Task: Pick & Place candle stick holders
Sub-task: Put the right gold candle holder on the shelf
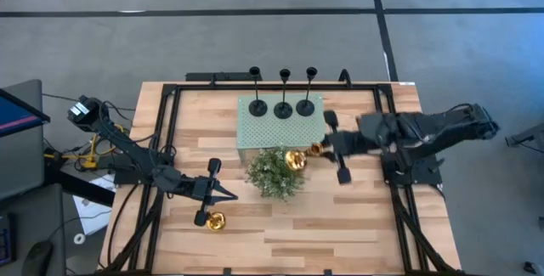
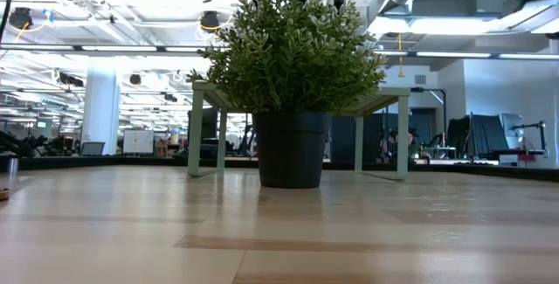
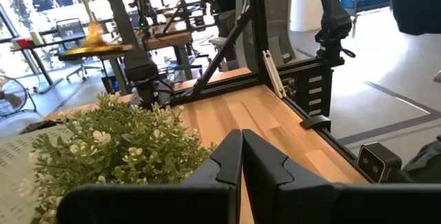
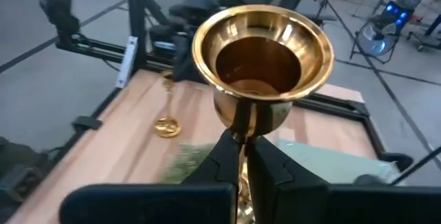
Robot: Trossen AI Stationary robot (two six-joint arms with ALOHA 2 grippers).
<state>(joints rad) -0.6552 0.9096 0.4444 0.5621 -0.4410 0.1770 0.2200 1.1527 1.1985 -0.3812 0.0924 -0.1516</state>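
Three black candle stick holders stand by their disc bases on a green perforated stand at the table's far middle. A bushy plant stands in front of the stand. My right gripper is shut on a gold holder just right of the plant. A second gold holder stands upright on the table near the front left; it also shows in the right wrist view. My left gripper is shut and empty, just beyond that holder and left of the plant. My right gripper pinches the gold holder's thin stem just below the cup, between its two fingers. The fingers come from the table's right side, slanting down. The holder is about upright, its cup open upward, above the table beside the plant's top.
Dark frame rails run along the table's left, right and far edges. The plant's dark pot and the stand's legs fill the middle of the table. Bare wood lies at the front right.
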